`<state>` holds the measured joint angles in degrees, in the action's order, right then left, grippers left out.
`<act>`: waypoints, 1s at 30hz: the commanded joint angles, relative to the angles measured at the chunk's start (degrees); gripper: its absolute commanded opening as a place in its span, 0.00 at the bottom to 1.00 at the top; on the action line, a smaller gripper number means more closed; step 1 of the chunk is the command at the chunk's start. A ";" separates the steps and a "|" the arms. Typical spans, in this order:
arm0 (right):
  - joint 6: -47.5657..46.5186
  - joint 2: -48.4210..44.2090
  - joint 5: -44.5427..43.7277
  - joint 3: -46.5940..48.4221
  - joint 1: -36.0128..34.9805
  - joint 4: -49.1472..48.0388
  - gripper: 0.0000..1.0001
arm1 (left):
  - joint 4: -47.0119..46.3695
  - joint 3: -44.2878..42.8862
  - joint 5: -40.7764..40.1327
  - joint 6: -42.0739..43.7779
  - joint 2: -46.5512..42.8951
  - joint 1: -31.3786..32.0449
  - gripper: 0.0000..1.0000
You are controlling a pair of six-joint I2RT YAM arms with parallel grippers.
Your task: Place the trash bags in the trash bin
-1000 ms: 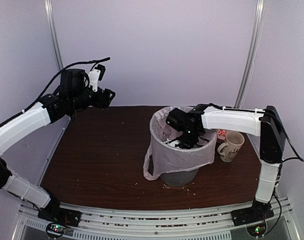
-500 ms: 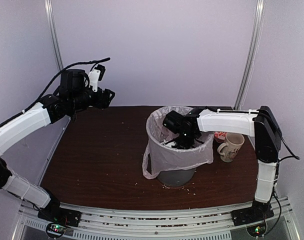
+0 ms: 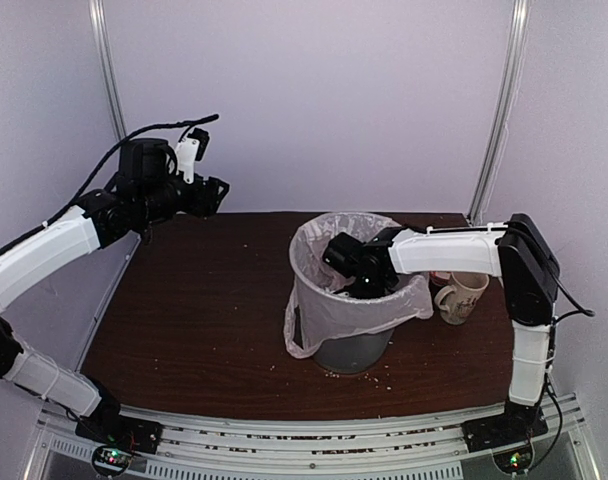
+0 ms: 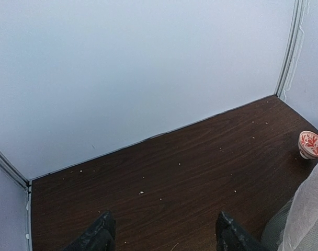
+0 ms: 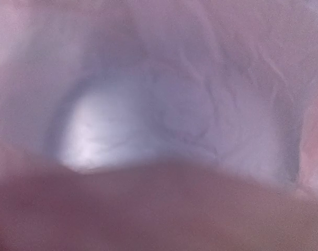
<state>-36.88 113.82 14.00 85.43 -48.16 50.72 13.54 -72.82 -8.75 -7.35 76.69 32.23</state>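
Note:
The pinkish-white trash bag (image 3: pixel 329 305) lines the grey trash bin (image 3: pixel 356 353) at the table's middle, its film draped over the rim and one loop handle hanging at the left. My right gripper (image 3: pixel 368 288) reaches down inside the bag-lined bin, and its fingers are hidden. The right wrist view shows only blurred pink film (image 5: pixel 164 104). My left gripper (image 3: pixel 216 195) is held high at the back left, open and empty (image 4: pixel 164 238). The bag's edge (image 4: pixel 311 212) and the bin's wall (image 4: pixel 276 230) show at the lower right of the left wrist view.
A cream patterned mug (image 3: pixel 466 292) stands right of the bin. A small red-and-white bowl (image 4: pixel 311 144) sits behind it near the back right corner. Crumbs dot the dark wooden table (image 3: pixel 204 310). White walls close in the back and sides.
My right gripper has moved left and lower into the bin, and the bag's rim has shifted slightly left with it. The left arm has not moved.

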 commanded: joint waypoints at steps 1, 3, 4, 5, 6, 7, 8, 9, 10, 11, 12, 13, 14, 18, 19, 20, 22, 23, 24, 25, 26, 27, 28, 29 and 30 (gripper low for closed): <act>0.85 1.83 -1.15 -1.17 -0.90 -2.17 0.00 | -2.73 0.39 0.34 0.36 -1.58 -0.19 0.67; 0.73 1.85 -1.31 -1.59 -1.00 -2.88 0.00 | -2.90 0.60 0.01 0.46 -1.43 -0.19 0.67; 0.71 1.84 -1.46 -1.92 -0.99 -3.21 0.00 | -2.91 0.65 -0.39 0.49 -1.33 -0.21 0.67; 0.68 1.82 -1.56 -2.39 -0.97 -3.57 0.00 | -2.84 0.59 -0.96 0.47 -1.14 -0.19 0.67; 0.74 1.84 -1.52 -2.76 -1.01 -4.06 0.00 | -2.77 0.57 -1.60 0.50 -1.03 -0.19 0.67; 0.80 1.91 -1.45 -3.13 -0.97 -4.38 0.00 | -2.78 0.57 -1.87 0.50 -1.06 -0.19 0.67; 0.91 2.04 -1.37 -3.30 -0.98 -4.55 0.00 | -2.74 0.57 -1.95 0.42 -1.13 -0.13 0.67; 0.98 2.37 -1.35 -3.41 -1.07 -4.53 0.00 | -2.73 0.57 -1.77 0.46 -1.30 -0.20 0.67; 1.02 2.83 -1.47 -3.36 -1.10 -4.43 0.00 | -2.77 0.61 -1.54 0.49 -1.45 -0.12 0.67; 1.02 3.15 -1.53 -3.34 -1.08 -4.34 0.00 | -2.82 0.65 -1.35 0.50 -1.64 -0.20 0.67; 1.07 3.50 -1.67 -3.34 -1.14 -4.30 0.00 | -2.88 0.70 -1.18 0.43 -1.83 -0.23 0.67; 1.17 3.81 -1.81 -3.38 -1.14 -4.30 0.00 | -2.90 0.74 -1.06 0.51 -1.93 -0.21 0.67; 1.26 4.05 -1.86 -3.34 -1.14 -4.38 0.00 | -2.91 0.75 -0.94 0.58 -1.97 -0.16 0.67; 1.92 4.83 -1.40 -3.33 -1.15 -4.74 0.00 | -2.92 0.61 -0.12 0.56 -1.98 -0.20 0.67; 2.05 5.22 -1.20 -3.27 -1.16 -4.75 0.00 | -2.94 0.58 0.06 0.57 -1.98 -0.20 0.67; 2.20 5.46 -1.06 -3.25 -1.21 -4.72 0.00 | -2.82 0.57 0.28 0.59 -1.98 -0.19 0.67; 2.41 5.95 -0.77 -3.11 -1.28 -4.68 0.00 | -2.82 0.57 0.44 0.54 -1.98 -0.13 0.67; 2.51 6.14 -0.62 -2.96 -1.24 -4.52 0.00 | -2.82 0.59 0.53 0.56 -1.96 -0.16 0.67; 2.52 6.27 -0.31 -2.80 -1.23 -4.16 0.00 | -2.82 0.57 0.57 0.58 -1.98 -0.12 0.67; 2.52 6.34 0.27 -2.50 -1.30 -3.65 0.00 | -2.86 0.57 0.65 0.59 -1.93 -0.15 0.67; 2.35 6.33 1.15 -2.01 -1.28 -2.71 0.00 | -2.82 0.57 0.73 0.58 -1.97 -0.15 0.67; 1.97 6.37 2.36 -1.35 -1.29 -1.31 0.00 | -2.84 0.57 0.82 0.54 -1.98 -0.17 0.67; 1.38 6.53 3.82 -0.19 -1.24 0.34 0.00 | -2.82 0.57 0.96 0.57 -1.90 -0.15 0.67; 1.15 6.78 4.88 0.52 -1.24 1.90 0.00 | -2.82 0.57 1.12 0.54 -1.84 -0.07 0.67; 1.00 7.16 5.65 1.84 -1.25 3.32 0.00 | -2.82 0.50 1.25 0.52 -1.87 -0.12 0.67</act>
<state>-35.59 117.80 14.74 84.60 -48.73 48.53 13.39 -72.62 -8.71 -7.35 76.29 32.23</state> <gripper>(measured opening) 0.009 0.669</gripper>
